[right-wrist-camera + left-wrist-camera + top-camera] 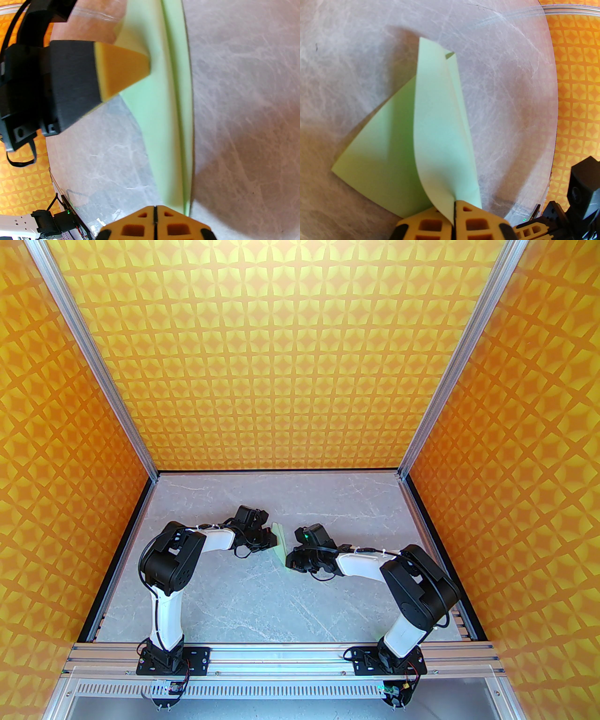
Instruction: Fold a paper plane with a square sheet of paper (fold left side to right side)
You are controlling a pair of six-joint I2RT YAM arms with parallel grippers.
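The folded paper [280,543] sits near the middle of the grey marbled bench [234,605], between the two hands, which come at it from opposite sides.

The left hand [271,540] is closed tight on the paper. In its wrist view the two orange fingers [468,218] meet with an upright, curving layer of the paper [440,129] caught between them at its wide end. A second, triangular flap spreads flat on the bench to one side. The raised part narrows toward the far end, with a crease running along it.

The right hand [289,561] is also fully closed, its fingertips pressed together [154,208] right at the near end of the paper [161,121]. Whether it has any paper pinched cannot be told. From this wrist view the left hand [146,64] shows with its tips on the pale green paper's upper part.
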